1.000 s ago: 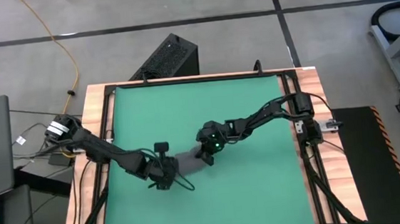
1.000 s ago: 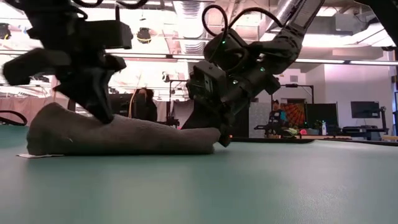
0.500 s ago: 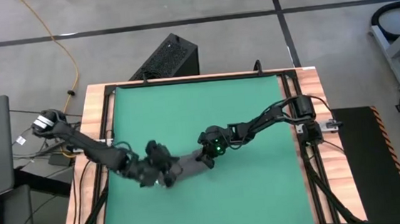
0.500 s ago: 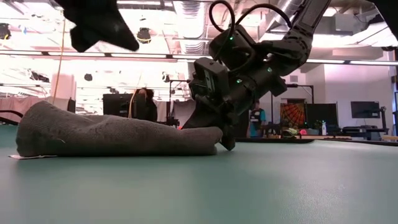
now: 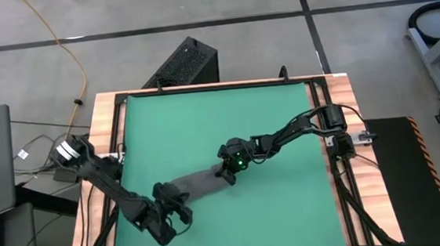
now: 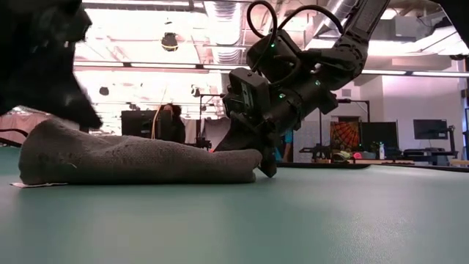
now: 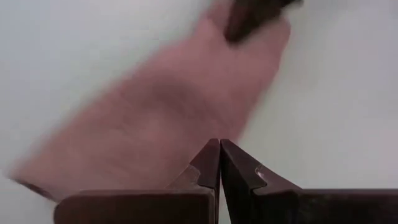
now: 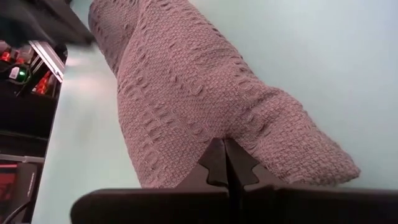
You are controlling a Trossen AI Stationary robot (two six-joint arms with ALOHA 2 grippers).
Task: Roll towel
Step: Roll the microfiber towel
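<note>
The towel (image 5: 201, 183) lies as a long, loose grey roll near the middle of the green mat (image 5: 204, 124), its small white tag (image 6: 29, 183) poking out flat at one end, so the rolling looks largely done, though the blurred left wrist view leaves its tightness unsure. The right gripper (image 5: 229, 177), fingers closed on the cloth, pinches one end. The left gripper (image 5: 181, 212), closed on nothing, hovers just off the other end, apart from the cloth.
</note>
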